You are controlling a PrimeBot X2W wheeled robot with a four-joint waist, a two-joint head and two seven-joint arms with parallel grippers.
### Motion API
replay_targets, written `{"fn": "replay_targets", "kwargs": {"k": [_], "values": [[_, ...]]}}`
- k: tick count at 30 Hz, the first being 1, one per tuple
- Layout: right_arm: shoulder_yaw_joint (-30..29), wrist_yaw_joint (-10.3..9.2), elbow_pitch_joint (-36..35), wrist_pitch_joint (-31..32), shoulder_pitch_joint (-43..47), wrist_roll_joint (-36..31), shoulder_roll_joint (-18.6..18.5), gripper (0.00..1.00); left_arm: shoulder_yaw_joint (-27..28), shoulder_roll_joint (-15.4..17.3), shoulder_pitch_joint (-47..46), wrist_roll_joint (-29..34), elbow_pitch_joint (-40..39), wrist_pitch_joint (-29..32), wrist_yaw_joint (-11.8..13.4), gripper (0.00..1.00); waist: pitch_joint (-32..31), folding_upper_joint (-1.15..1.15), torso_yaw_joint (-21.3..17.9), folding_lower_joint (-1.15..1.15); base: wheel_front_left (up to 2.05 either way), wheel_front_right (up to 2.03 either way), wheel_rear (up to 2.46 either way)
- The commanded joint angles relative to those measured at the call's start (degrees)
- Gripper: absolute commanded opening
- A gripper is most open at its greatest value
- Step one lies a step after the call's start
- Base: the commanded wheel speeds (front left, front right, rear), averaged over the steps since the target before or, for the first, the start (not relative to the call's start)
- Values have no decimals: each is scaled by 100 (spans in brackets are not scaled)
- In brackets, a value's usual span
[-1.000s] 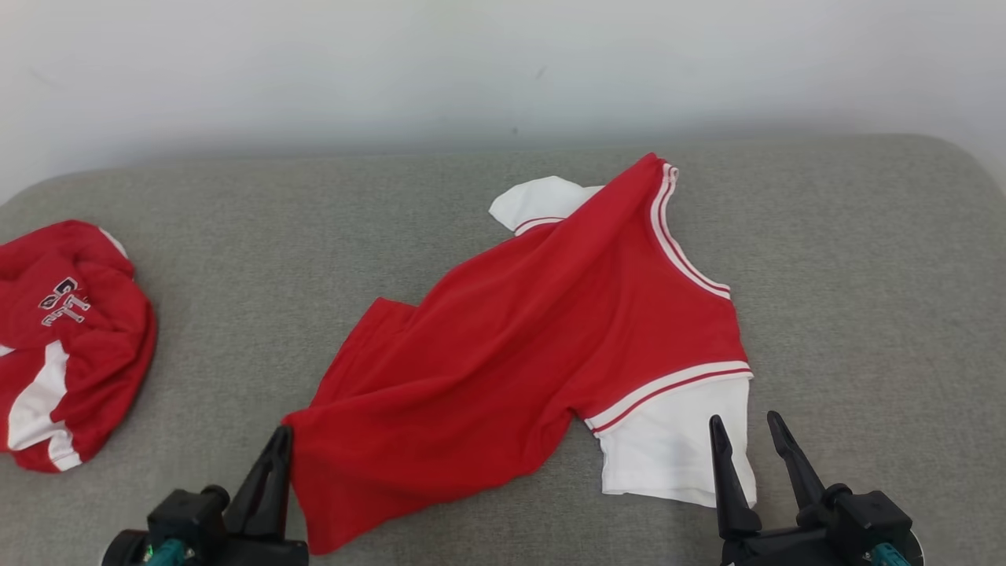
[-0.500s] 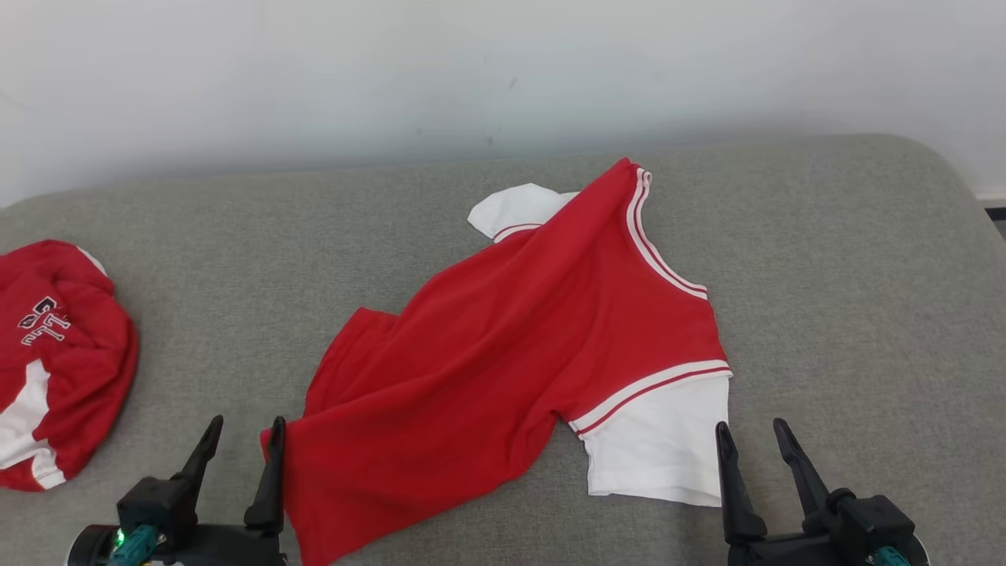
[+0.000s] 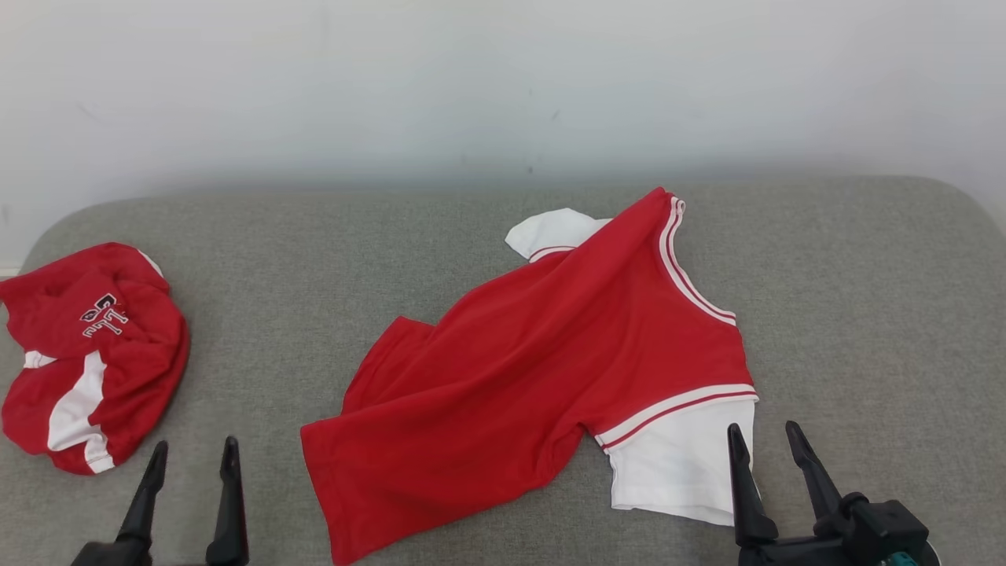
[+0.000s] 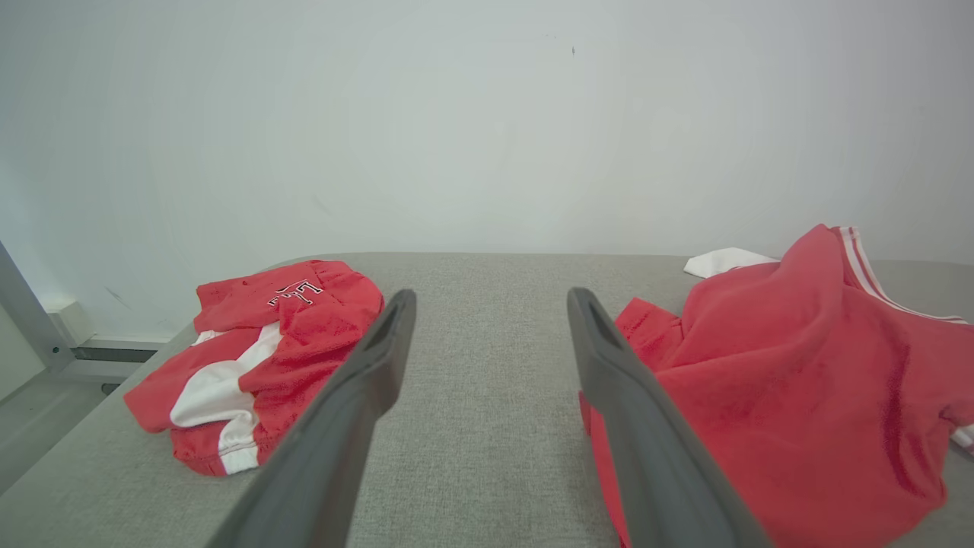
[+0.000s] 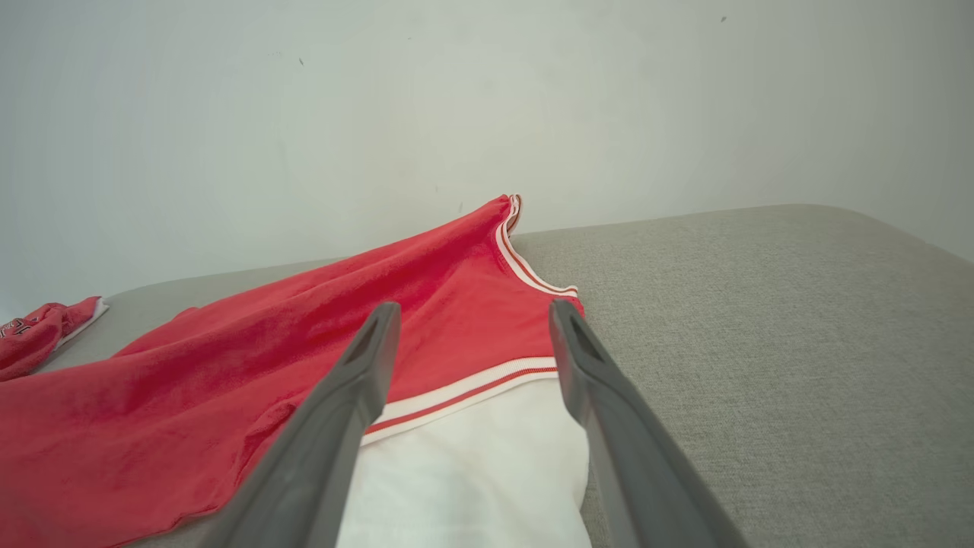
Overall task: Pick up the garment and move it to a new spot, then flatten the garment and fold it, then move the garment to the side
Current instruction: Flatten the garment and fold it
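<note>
The garment (image 3: 542,377) is a red shirt with white sleeves and striped trim, lying rumpled across the middle of the grey cushion (image 3: 314,259). It fills the right of the left wrist view (image 4: 791,380) and the left of the right wrist view (image 5: 228,396). My left gripper (image 3: 194,456) stands open at the lower left, apart from the shirt's near hem, with bare cushion between its fingers (image 4: 365,380). My right gripper (image 3: 764,439) is open at the lower right, just beside the near white sleeve (image 3: 684,464), which lies under its fingers (image 5: 358,373).
A second red and white garment (image 3: 90,354) with lettering lies bunched at the cushion's left end (image 4: 259,358). A pale wall (image 3: 503,79) runs behind the cushion. The cushion's rounded right end (image 3: 943,236) is bare.
My left gripper has opened, let go of the shirt's near hem and drawn away to the left. The hem now lies flat. The camera has shifted, so the whole picture sits lower.
</note>
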Motion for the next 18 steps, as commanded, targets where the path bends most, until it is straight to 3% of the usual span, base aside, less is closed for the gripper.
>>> {"fn": "replay_targets", "kwargs": {"k": [1,7,18], "values": [[-20,-13,-2,-3,59,-16,18,100,57,-23,109,22,-61,-19,10,100,-47,0,31,0,0,0,0],[-106,-13,-29,-3,138,-54,19,100,329,-196,473,235,-389,-19,9,100,-120,0,62,0,0,0,0],[-158,-13,30,-3,262,-50,18,100,262,-324,751,549,-344,-19,9,100,-184,0,138,0,0,0,0]]}}
